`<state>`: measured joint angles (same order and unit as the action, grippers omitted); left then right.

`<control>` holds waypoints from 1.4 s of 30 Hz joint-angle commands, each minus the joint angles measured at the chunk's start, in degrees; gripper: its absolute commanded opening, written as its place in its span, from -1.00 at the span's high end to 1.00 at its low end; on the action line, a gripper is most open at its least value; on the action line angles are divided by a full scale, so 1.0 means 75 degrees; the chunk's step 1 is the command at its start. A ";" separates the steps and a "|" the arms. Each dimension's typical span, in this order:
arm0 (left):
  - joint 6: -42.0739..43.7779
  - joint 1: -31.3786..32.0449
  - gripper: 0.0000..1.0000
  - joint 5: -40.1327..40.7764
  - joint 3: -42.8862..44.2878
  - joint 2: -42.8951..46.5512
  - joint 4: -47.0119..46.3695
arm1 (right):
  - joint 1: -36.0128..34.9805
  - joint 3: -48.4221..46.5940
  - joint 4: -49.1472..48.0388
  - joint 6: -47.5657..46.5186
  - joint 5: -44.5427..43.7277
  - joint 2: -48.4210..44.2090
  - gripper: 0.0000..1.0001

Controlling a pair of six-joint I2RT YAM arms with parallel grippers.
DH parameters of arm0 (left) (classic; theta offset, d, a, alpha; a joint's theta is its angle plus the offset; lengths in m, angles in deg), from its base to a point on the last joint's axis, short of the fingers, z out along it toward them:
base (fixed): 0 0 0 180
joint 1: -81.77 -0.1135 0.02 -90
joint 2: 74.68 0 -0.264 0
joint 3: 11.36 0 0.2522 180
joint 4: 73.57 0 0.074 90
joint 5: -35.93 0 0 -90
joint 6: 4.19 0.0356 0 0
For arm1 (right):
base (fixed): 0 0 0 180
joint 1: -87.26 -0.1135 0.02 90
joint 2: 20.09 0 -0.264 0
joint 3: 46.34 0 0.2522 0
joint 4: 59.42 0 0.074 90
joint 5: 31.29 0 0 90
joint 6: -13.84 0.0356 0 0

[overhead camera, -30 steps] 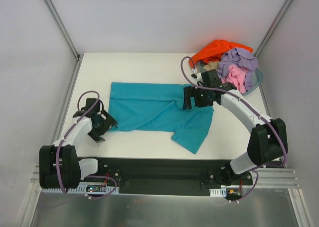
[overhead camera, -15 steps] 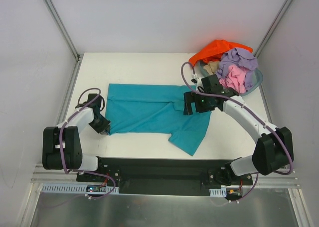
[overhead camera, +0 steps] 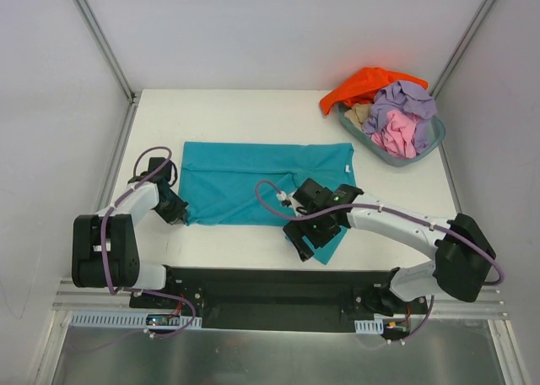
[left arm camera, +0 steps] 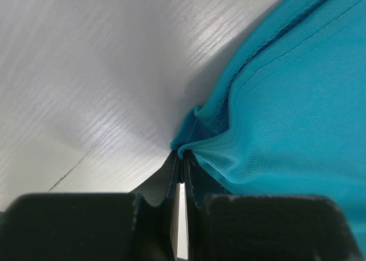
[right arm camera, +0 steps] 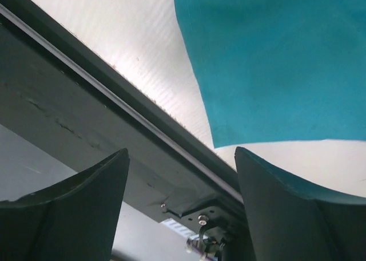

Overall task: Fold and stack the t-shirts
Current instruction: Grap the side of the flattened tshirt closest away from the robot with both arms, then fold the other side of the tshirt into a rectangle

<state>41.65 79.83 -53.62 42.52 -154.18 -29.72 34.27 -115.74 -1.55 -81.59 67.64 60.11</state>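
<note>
The teal t-shirt [overhead camera: 253, 187] lies spread flat across the middle of the table, and its small white tag [overhead camera: 348, 167] shows at the right edge. My left gripper [overhead camera: 179, 216] is shut on the shirt's near left corner. In the left wrist view the teal cloth [left arm camera: 286, 112] bunches into the closed left gripper [left arm camera: 182, 155]. My right gripper [overhead camera: 302, 241] stands open over the shirt's near right tip, by the table's front edge. In the right wrist view nothing lies between the right gripper's [right arm camera: 182, 158] fingers, and the teal tip [right arm camera: 269, 60] is beyond them.
A grey-blue basin [overhead camera: 432, 142] at the back right holds lavender [overhead camera: 405, 102], pink [overhead camera: 401, 133] and beige [overhead camera: 361, 113] shirts. An orange shirt [overhead camera: 363, 85] hangs over its far rim. The black base rail [overhead camera: 253, 288] runs along the table's near edge [right arm camera: 86, 101].
My left gripper has shut on the teal shirt's near left corner. My right arm has swung from the shirt's upper right down to its near right tip.
</note>
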 commanded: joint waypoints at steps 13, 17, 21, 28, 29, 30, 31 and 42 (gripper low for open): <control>0.0111 0.0000 1.00 -0.0048 -0.0041 0.0558 -0.0578 | 0.0011 0.0820 -0.0539 0.1345 -0.0710 0.1609 -0.03; 0.0111 -0.0012 1.00 -0.0048 -0.0064 0.0640 -0.0578 | 0.0046 0.0984 -0.0352 0.1544 -0.0920 0.1600 0.24; 0.0181 -0.0140 1.00 0.0115 -0.0169 0.0803 -0.0287 | 0.0058 0.1242 0.0034 0.1802 -0.0992 0.1178 0.98; -0.0147 -0.0328 1.00 0.0796 -0.0357 0.1260 0.0652 | 0.0058 0.1735 0.0785 0.2154 -0.0780 0.0370 0.99; -0.0205 -0.0316 1.00 0.0784 -0.0392 0.1296 0.0711 | 0.0058 0.1723 0.0855 0.2107 -0.0769 0.0264 0.99; -0.0217 -0.0305 1.00 0.0761 -0.0392 0.1354 0.0758 | 0.0058 0.1665 0.0972 0.2049 -0.0699 0.0170 0.99; -0.0229 -0.0316 1.00 0.0679 -0.0392 0.1471 0.0770 | 0.0035 0.1595 0.1019 0.1979 -0.0617 -0.0086 0.99; -0.0229 -0.0234 1.00 -0.0598 0.0298 0.1895 0.0723 | 0.0829 -0.0104 0.1710 0.0937 -0.0391 -0.0909 0.99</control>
<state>40.31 77.95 -54.48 40.53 -139.36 -25.35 37.09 -111.63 6.61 -70.82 65.67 54.54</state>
